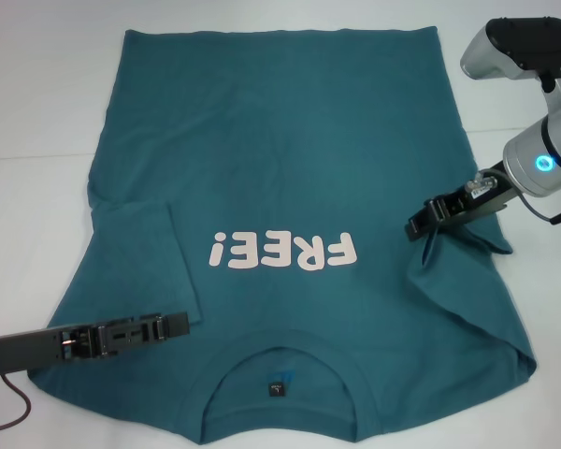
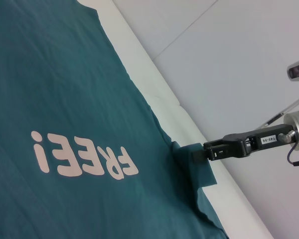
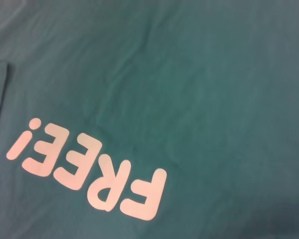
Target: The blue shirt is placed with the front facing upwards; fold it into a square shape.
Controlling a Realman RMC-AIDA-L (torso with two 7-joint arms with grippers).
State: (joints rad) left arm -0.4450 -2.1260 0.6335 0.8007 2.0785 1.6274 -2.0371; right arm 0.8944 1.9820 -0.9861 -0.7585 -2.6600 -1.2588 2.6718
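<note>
The blue shirt [image 1: 290,140] lies flat and front up on the white table, its collar [image 1: 280,348] toward me and the pale "FREE!" lettering [image 1: 282,251] in the middle. Its left sleeve [image 1: 140,262] is folded inward onto the body. My left gripper [image 1: 178,324] hovers above that folded sleeve's near corner. On the right edge, my right gripper [image 1: 419,224] is opening at the right sleeve [image 1: 463,262], which is pulled up and bunched; the left wrist view shows this gripper [image 2: 195,153] at the cloth [image 2: 202,174]. The right wrist view holds only shirt [image 3: 189,74] and lettering.
The white table [image 1: 37,94] surrounds the shirt on the left, far and right sides. A small dark neck tag [image 1: 278,387] sits inside the collar. The shirt's hem [image 1: 280,34] lies at the far side.
</note>
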